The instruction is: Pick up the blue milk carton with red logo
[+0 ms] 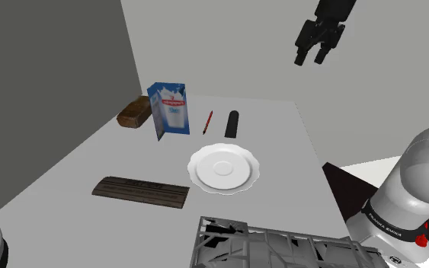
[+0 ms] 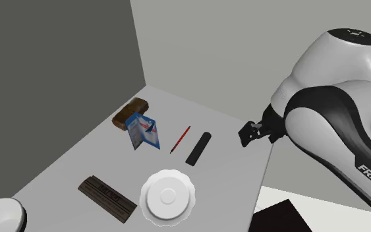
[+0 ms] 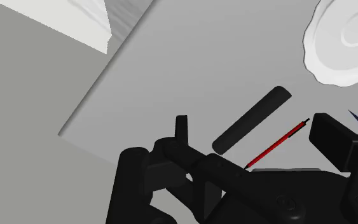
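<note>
The gripper (image 1: 312,58) hangs in the upper right of the shoulder view, high above the grey table (image 1: 281,145). Its fingers are spread apart and hold nothing. A white scalloped plate (image 1: 222,168) lies at the frame's centre, with a dark brown bar (image 1: 140,191) to its lower left. The blue-and-white milk carton (image 1: 170,110) with a small red logo stands upright above and left of centre. A brown loaf (image 1: 135,113) is just beside its left. Right of the carton lie a black oblong object (image 1: 232,124) and a thin red pen (image 1: 207,122).
</note>
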`<action>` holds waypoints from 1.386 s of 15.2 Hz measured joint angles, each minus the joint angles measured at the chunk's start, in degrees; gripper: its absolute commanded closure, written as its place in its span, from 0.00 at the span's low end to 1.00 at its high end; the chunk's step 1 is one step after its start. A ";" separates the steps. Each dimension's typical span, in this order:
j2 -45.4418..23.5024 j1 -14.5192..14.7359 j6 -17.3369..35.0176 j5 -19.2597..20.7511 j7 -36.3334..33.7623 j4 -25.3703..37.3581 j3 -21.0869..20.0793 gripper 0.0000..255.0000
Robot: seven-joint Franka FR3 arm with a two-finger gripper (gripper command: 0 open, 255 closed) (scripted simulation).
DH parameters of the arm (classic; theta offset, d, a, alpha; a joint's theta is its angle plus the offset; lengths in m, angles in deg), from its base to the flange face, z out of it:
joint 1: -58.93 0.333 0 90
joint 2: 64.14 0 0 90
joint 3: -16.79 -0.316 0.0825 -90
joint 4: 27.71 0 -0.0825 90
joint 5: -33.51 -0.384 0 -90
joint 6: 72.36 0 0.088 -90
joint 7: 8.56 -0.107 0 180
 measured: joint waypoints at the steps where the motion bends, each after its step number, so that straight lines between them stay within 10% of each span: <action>1: 0.00 0.00 0.00 0.00 0.00 0.00 0.00 0.00; 21: -41.44 7.82 3.19 3.04 3.65 32.48 -10.89 0.00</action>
